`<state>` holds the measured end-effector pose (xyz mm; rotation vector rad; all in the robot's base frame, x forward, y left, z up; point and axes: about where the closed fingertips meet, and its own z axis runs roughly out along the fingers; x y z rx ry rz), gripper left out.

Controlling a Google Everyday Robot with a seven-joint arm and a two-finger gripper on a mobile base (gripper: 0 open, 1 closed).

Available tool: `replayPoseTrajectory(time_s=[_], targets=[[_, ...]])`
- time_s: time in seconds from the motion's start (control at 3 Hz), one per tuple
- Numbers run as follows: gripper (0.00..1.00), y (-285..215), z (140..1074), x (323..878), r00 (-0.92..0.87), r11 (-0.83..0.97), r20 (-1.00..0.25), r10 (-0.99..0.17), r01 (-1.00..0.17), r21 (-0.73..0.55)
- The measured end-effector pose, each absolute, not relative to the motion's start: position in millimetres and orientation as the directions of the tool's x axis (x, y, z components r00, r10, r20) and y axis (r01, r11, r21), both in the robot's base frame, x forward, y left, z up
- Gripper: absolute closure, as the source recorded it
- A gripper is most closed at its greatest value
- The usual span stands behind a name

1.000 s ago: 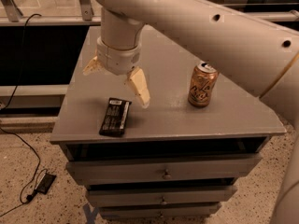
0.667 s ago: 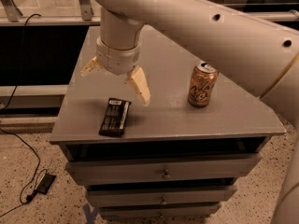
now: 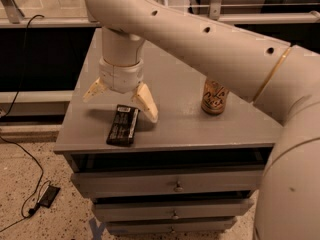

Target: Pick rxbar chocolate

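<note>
Rxbar chocolate (image 3: 122, 126) flat; end effector (image 3: 119, 108) spread above.

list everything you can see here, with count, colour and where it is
rxbar chocolate: 1, black, lying flat near the front left edge of the cabinet top
drink can: 1, copper-orange, upright on the right of the cabinet top, its top hidden by the arm
cabinet: 1, grey, centre, with drawers below
cable: 1, black, on the speckled floor at left
power adapter: 1, black, on the floor at the cable's end
arm: 1, cream, reaching in from the right
gripper: 1, cream, open, above the far end of the rxbar chocolate
</note>
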<state>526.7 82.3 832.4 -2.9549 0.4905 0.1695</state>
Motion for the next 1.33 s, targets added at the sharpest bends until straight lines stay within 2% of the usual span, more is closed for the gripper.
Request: replayPoseTrajectory(time_s=[0.33,0.67,1.33], targets=[[0.0,90.4,820.8,513.7,0.969,-0.969,-0.121,-0.216,-0.228,-0.095],[0.18,92.3,819.9,516.1,0.968,-0.967,-0.118,-0.219,-0.232,-0.106],[0.64,94.8,824.4,517.6,0.969,-0.966,-0.115,-0.219,-0.232,-0.115]])
